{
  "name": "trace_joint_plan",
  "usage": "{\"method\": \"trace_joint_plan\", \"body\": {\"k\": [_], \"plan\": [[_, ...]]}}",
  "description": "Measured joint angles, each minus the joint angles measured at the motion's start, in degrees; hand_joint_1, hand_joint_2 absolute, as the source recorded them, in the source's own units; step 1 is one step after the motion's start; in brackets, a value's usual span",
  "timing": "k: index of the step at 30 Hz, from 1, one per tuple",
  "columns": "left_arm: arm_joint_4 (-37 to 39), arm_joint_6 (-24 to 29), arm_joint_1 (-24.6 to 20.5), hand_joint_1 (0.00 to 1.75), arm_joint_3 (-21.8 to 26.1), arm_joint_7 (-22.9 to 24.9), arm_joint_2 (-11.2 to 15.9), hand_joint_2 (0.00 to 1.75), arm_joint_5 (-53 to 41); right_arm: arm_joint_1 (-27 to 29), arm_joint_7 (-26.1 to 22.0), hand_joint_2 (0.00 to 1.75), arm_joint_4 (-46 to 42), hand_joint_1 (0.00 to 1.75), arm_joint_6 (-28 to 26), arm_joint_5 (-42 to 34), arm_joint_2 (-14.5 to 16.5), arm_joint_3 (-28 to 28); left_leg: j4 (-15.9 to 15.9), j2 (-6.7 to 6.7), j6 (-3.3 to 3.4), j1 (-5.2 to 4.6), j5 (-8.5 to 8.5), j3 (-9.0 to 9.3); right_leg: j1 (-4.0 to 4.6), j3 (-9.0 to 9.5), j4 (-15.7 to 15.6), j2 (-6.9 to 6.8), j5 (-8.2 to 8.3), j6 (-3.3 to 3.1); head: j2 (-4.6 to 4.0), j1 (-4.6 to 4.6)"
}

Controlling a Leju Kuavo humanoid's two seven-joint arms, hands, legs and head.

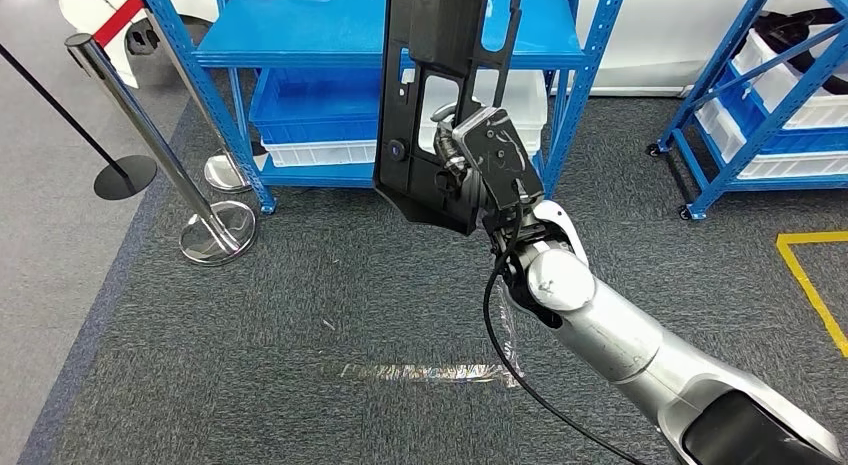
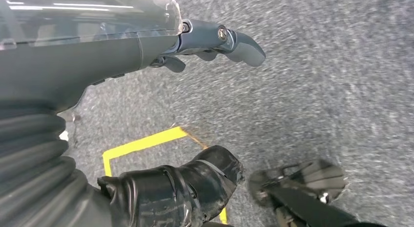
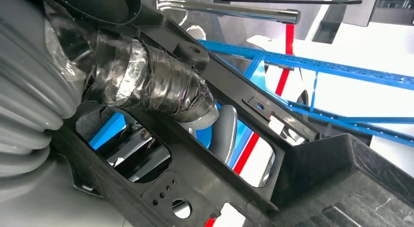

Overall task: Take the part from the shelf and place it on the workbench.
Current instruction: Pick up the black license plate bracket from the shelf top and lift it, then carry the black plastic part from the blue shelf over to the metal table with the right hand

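Grey carpet is spreading out before a blue shelf holding white bins, with chrome stanchions standing beside it; from the head, the right hand is gripping the black part, lifting it upright in front of the shelf. At the left wrist, the left hand is hanging over carpet and yellow floor tape, fingers apart, holding nothing. At the right wrist, a taped thumb is pressing across the part's frame, fingers showing through its openings.

Grey carpet floor under me, a taped strip near centre. Blue shelf at 12 o'clock, white bin on its low level. Second blue rack at 2 o'clock. Stanchion bases at 10 o'clock (chrome). Yellow floor line at 3 o'clock.
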Motion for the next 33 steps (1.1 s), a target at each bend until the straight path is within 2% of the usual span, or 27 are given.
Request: {"method": "trace_joint_plan", "body": {"k": [1, 2, 3, 4, 5, 7, 9, 11, 13, 14, 15, 16, 17, 19, 21, 23, 24, 26, 28, 29, 30, 31, 32, 33], "plan": [[0.01, 0.04, 0.03, 0.00, -0.10, 0.02, 0.01, 1.75, -0.04, -0.03, 0.02, 1.75, -0.03, 1.75, 0.54, -0.19, -0.05, 0.00, -0.32, 0.02, -0.05, 0.05, 0.77, 0.93, -0.01, -0.39, 0.07, -0.11, 0.23, 0.04, 0.00, -0.01], [0.01, 0.10, 0.05, 0.00, -0.19, 0.04, 0.01, 1.75, -0.07, -0.03, 0.05, 1.75, -0.09, 1.75, 1.16, -0.37, -0.13, 0.00, -2.64, 0.12, -0.01, 0.09, 2.20, 2.82, -0.02, -0.69, 0.16, -0.26, 0.40, 0.09, 0.00, -0.02], [0.01, 0.18, 0.04, 0.00, -0.26, 0.04, 0.02, 1.75, -0.10, -0.04, 0.13, 1.75, -0.21, 1.75, 1.77, -0.48, -0.22, 0.00, -6.41, 0.47, 0.11, 0.08, 3.50, 5.28, -0.02, -0.88, 0.25, -0.49, 0.50, 0.15, 0.00, -0.02], [0.01, 0.24, -0.01, 0.00, -0.32, 0.06, 0.03, 1.75, -0.10, -0.07, 0.25, 1.75, -0.40, 1.75, 2.34, -0.43, -0.34, 0.00, -10.09, 1.04, 0.30, -0.15, 4.20, 7.75, 0.06, -1.01, 0.26, -0.74, 0.58, 0.30, 0.00, -0.02], [0.01, 0.31, -0.10, 0.00, -0.38, 0.09, 0.04, 1.75, -0.10, -0.15, 0.38, 1.75, -0.63, 1.75, 2.88, -0.19, -0.49, 0.00, -13.02, 1.46, 0.65, -0.43, 4.56, 9.49, 0.13, -1.06, 0.24, -1.05, 0.70, 0.53, 0.00, 0.03], [0.01, 0.46, -0.26, 0.00, -0.65, 0.24, 0.06, 1.75, -0.02, -0.33, 0.63, 1.75, -1.12, 1.75, 3.74, 0.63, -0.75, 0.00, -15.22, 1.61, 1.38, -0.99, 4.47, 10.58, 0.24, -1.11, -0.02, -1.83, 1.03, 1.09, 0.00, 0.04], [0.01, 0.65, -0.29, 0.00, -0.91, 0.43, 0.05, 1.75, 0.06, -0.35, 0.87, 1.75, -1.52, 1.75, 4.23, 1.58, -0.96, 0.00, -15.96, 0.82, 2.21, -0.84, 5.07, 10.48, 0.17, -1.10, -0.07, -2.30, 0.99, 1.63, 0.00, 0.06], [0.01, 0.84, -0.25, 0.00, -0.98, 0.56, 0.02, 1.75, 0.07, -0.27, 1.04, 1.75, -1.84, 1.75, 4.36, 2.31, -1.20, 0.00, -16.85, 0.11, 2.99, -0.52, 5.74, 10.69, 0.20, -2.21, 2.52, -1.39, -0.99, 2.04, 0.00, 0.24], [0.01, 0.99, -0.21, 0.00, -0.99, 0.63, 0.01, 1.75, 0.08, -0.17, 1.07, 1.75, -2.01, 1.75, 4.34, 2.75, -1.38, 0.00, -17.04, -0.63, 3.39, -0.43, 6.05, 10.54, 0.19, -5.32, 9.58, -0.10, -4.68, 2.24, 0.00, 0.38], [0.01, 1.05, -0.20, 0.00, -1.01, 0.67, 0.03, 1.75, 0.08, -0.06, 1.07, 1.75, -2.06, 1.75, 4.32, 2.86, -1.40, 0.00, -16.85, -1.06, 3.45, -0.42, 6.07, 10.32, 0.11, -6.97, 13.23, 0.15, -6.00, 2.32, 0.00, 0.40], [0.01, 1.09, -0.20, 0.00, -1.02, 0.69, 0.06, 1.75, 0.09, 0.13, 1.08, 1.75, -2.11, 1.75, 4.31, 2.91, -1.43, 0.01, -16.62, -1.59, 3.46, -0.41, 6.04, 10.14, 0.00, -7.95, 15.36, 0.23, -6.30, 2.44, 0.00, 0.39], [0.01, 1.11, -0.21, 0.00, -1.04, 0.71, 0.09, 1.75, 0.09, 0.31, 1.09, 1.75, -2.20, 1.75, 4.30, 2.93, -1.47, 0.01, -16.35, -2.18, 3.44, -0.38, 5.99, 10.01, -0.18, -7.93, 15.37, 0.27, -5.53, 2.56, 0.00, 0.39], [0.01, 1.14, -0.23, 0.00, -1.07, 0.72, 0.11, 1.75, 0.09, 0.44, 1.11, 1.75, -2.30, 1.75, 4.29, 2.98, -1.55, 0.01, -15.99, -2.82, 3.38, -0.34, 5.88, 9.88, -0.41, -6.84, 13.15, 0.42, -3.81, 2.69, 0.00, 0.39], [0.01, 1.15, -0.24, 0.00, -1.12, 0.78, 0.11, 1.75, 0.10, 0.48, 1.15, 1.75, -2.58, 1.75, 4.20, 3.32, -1.83, 0.00, -14.87, -4.01, 2.98, -0.31, 5.46, 9.26, -0.93, -3.50, 6.13, 2.17, -0.64, 2.90, 0.00, 0.44], [0.01, 1.20, -0.25, 0.00, -1.15, 0.89, 0.11, 1.75, 0.14, 0.52, 1.19, 1.75, -3.03, 1.75, 4.01, 3.99, -2.09, 0.00, -13.79, -4.96, 2.41, -0.27, 5.31, 8.14, -1.15, -1.88, 2.32, 3.77, 0.06, 2.89, 0.00, 0.40], [0.01, 1.33, -0.15, 0.00, -1.18, 1.03, 0.14, 1.75, 0.18, 0.71, 1.38, 1.75, -3.42, 1.75, 3.72, 4.88, -2.19, 0.00, -13.71, -5.94, 1.78, -0.05, 5.68, 7.37, -1.03, -1.90, 1.95, 3.30, -0.11, 2.49, 0.00, 0.35], [0.01, 1.42, -0.02, 0.00, -1.20, 1.13, 0.15, 1.75, 0.19, 0.77, 1.53, 1.75, -3.56, 1.75, 3.55, 5.37, -2.22, 0.00, -13.65, -6.00, 1.49, 0.03, 5.54, 7.18, -1.04, -1.85, 1.69, 2.74, 0.04, 2.20, 0.00, 0.39], [-0.01, 1.56, 0.07, 0.00, -1.25, 1.51, 0.10, 1.75, 0.07, 0.80, 1.82, 1.75, -3.97, 1.75, 3.32, 6.32, -2.26, 0.00, -11.49, -4.29, 0.91, -0.07, 3.84, 6.19, -1.25, -1.62, 1.17, 1.53, 0.35, 1.66, 0.00, -0.06], [-0.01, 1.82, -0.10, 0.00, -1.40, 2.35, 0.04, 1.75, -0.45, 0.83, 2.09, 1.75, -4.47, 1.75, 3.28, 7.13, -2.32, 0.00, -5.36, -1.83, 0.33, 0.01, 0.61, 3.60, -1.17, -1.51, 1.03, 0.23, 0.43, 1.47, 0.00, -0.51], [-0.01, 2.02, -0.19, 0.00, -1.56, 2.92, 0.04, 1.75, -0.81, 0.86, 2.24, 1.75, -4.61, 1.75, 3.28, 7.45, -2.35, 0.00, -2.10, -1.30, 0.12, 0.13, -0.59, 2.15, -1.11, -1.51, 1.04, -0.43, 0.42, 1.44, 0.00, -0.54], [-0.01, 2.23, -0.23, 0.00, -1.81, 3.54, 0.04, 1.75, -1.26, 0.91, 2.40, 1.75, -4.71, 1.75, 3.29, 7.70, -2.38, 0.00, 0.01, -1.00, -0.02, 0.19, -1.01, 1.19, -1.07, -1.50, 1.04, -1.07, 0.40, 1.42, 0.00, -0.54], [-0.01, 2.45, -0.22, 0.00, -2.10, 4.17, 0.05, 1.75, -1.78, 0.98, 2.55, 1.75, -4.78, 1.75, 3.32, 7.87, -2.38, 0.01, 0.16, -0.83, -0.06, 0.21, -0.40, 1.13, -1.06, -1.49, 1.04, -1.66, 0.39, 1.41, 0.00, -0.56], [-0.01, 2.73, -0.19, 0.00, -2.37, 4.84, 0.05, 1.75, -2.42, 1.03, 2.66, 1.75, -4.87, 1.75, 3.35, 7.98, -2.38, 0.01, -1.80, -0.60, -0.02, 0.22, 1.12, 2.10, -1.06, -1.45, 1.05, -2.22, 0.37, 1.41, 0.00, -0.55], [-0.01, 3.11, -0.18, 0.00, -2.64, 5.55, 0.07, 1.75, -3.11, 1.06, 2.75, 1.75, -5.02, 1.75, 3.39, 8.09, -2.38, 0.02, -5.45, -0.01, 0.11, 0.19, 3.15, 3.90, -1.05, -1.37, 1.04, -2.77, 0.33, 1.44, 0.00, -0.55]]}}
